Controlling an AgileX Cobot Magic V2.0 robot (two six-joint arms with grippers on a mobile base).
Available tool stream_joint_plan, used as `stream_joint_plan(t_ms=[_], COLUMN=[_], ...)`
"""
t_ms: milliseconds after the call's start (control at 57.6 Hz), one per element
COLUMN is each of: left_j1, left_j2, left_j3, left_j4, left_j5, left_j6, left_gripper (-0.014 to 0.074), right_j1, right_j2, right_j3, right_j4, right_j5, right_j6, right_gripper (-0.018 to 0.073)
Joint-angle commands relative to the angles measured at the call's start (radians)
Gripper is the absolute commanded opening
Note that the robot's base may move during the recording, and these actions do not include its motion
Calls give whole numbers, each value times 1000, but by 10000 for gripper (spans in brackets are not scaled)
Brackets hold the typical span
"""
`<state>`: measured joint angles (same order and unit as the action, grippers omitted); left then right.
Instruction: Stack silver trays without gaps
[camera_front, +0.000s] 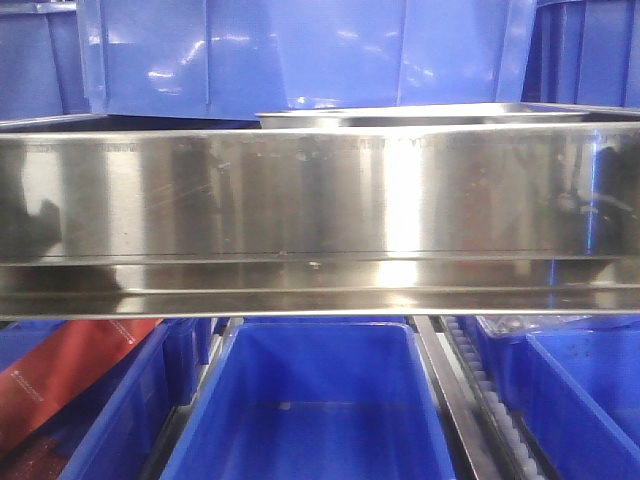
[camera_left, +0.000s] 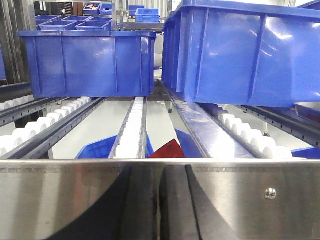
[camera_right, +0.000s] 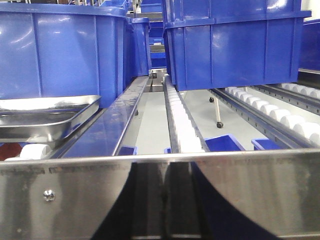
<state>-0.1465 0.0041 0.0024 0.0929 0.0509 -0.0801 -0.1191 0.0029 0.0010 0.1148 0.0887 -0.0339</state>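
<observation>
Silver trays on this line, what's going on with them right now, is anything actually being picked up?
Nothing is being handled as far as these views show: neither the left gripper nor the right gripper appears in any of them. One silver tray rests on the roller lane just behind the long steel rail, next to the blue bins. Whether a second tray is nested in it cannot be told, so no finished stack is visible yet.
</observation>
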Motion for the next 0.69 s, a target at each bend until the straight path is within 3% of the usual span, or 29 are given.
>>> stream_joint_plan(t_ms=[0,677], left_j1=[2,2], left_j2=[-4,-4], left_j3=[-2,-2], left_j4=[4,4], left_j5=[-14,-14], left_j6=[-6,-6], left_gripper=[14,14], right_j1=[-1,-1], right_j2=[-3,-3], right_j3=[-1,-1], right_j4=[1,1], right_j5=[-15,-15], right_j6=[-4,-4], right_gripper=[-73,-73])
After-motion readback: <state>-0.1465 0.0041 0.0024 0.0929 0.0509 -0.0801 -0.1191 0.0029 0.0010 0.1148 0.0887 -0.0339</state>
